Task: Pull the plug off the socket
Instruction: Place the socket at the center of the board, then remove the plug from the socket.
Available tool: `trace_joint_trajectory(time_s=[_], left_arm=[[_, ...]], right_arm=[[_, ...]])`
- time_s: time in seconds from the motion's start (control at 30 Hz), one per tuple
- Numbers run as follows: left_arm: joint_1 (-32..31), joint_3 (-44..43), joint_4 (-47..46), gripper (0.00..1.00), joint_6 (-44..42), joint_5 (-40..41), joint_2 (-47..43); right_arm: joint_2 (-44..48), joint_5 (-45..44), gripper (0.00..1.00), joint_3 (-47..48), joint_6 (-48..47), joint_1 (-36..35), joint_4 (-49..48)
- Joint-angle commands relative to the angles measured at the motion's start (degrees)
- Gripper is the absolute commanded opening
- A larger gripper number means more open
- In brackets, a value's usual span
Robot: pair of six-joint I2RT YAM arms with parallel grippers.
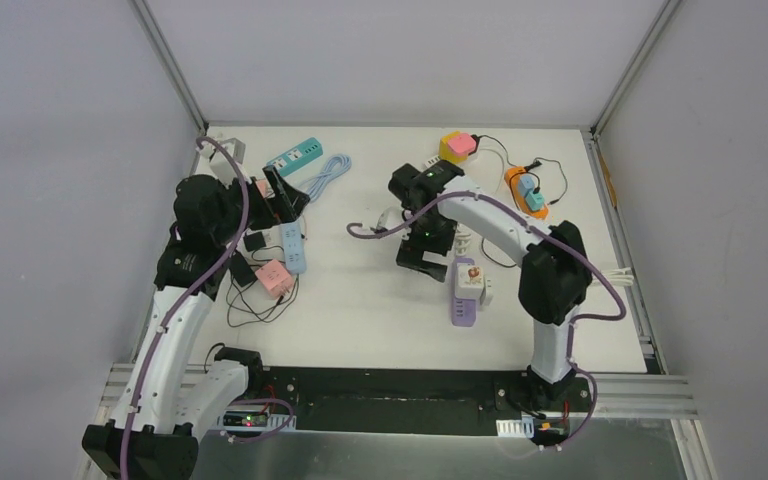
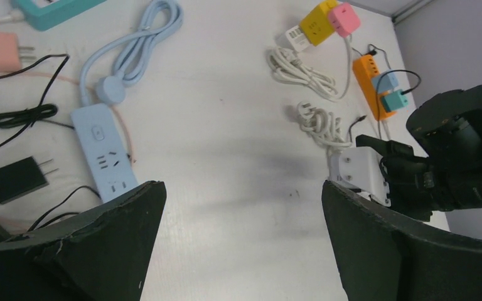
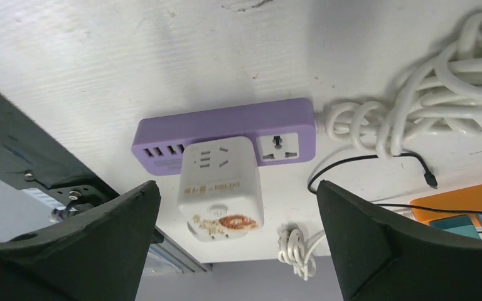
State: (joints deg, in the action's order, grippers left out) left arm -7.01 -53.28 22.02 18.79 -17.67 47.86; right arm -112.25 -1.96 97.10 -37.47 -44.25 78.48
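As the white plug sits in the purple socket, the right gripper faces it wide open and empty, likely to grasp it; the left gripper gapes empty too.

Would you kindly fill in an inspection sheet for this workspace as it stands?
Surface: white table, crowded.
Job's things: white adapter seated on purple strip, apparently plugged in.
Clutter: light blue strip, teal strip, orange strip, black charger.
Grippers: left gripper open, empty; right gripper open, empty, facing the adapter.
Cables: white cords coiled beside purple strip.
Surroundings: grey walls, metal frame.
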Motion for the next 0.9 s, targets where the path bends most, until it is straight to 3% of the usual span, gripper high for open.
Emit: trace_joint_trajectory(time_s=[0.0,0.1,0.2,0.37,0.5,0.63,0.73,0.87], left_arm=[[0.5,-5.1,-5.6,0.99,2.4,-13.0,3.5],[0.5,-5.4,-13.5,0.93,7.9,-24.4,7.0],[-0.8,-4.8,-18.8,0.91,11.5,-28.8,9.5],[-13.6,-4.5,-18.4,0.94,-0.3,-21.2,10.5],[-25.3,-5.3,-14.9,0.94,-11.7,-14.6,15.5],[-36.5,-5.9,-13.5,0.93,-24.4,-10.9,22.8],[-41.8,-6.9,-13.8,0.94,-31.0,-9.6,28.5],[-44.9,-9.9,-16.3,0.94,-33.2,-11.2,36.5]], right_arm=[[7.9,9.9,1.00,4.4,-2.3,3.7,4.2],[11.9,17.3,1.00,5.3,-3.1,8.6,6.4],[17.2,26.7,1.00,2.4,-5.1,15.4,7.7],[31.4,46.3,1.00,-11.1,-3.4,30.7,1.1],[42.8,57.8,1.00,-25.6,7.7,43.5,-12.4],[51.9,60.0,1.00,-40.3,21.6,51.3,-27.9],[53.1,59.7,1.00,-43.9,13.9,52.6,-26.3],[52.3,48.4,0.99,-46.3,9.8,52.2,-27.2]])
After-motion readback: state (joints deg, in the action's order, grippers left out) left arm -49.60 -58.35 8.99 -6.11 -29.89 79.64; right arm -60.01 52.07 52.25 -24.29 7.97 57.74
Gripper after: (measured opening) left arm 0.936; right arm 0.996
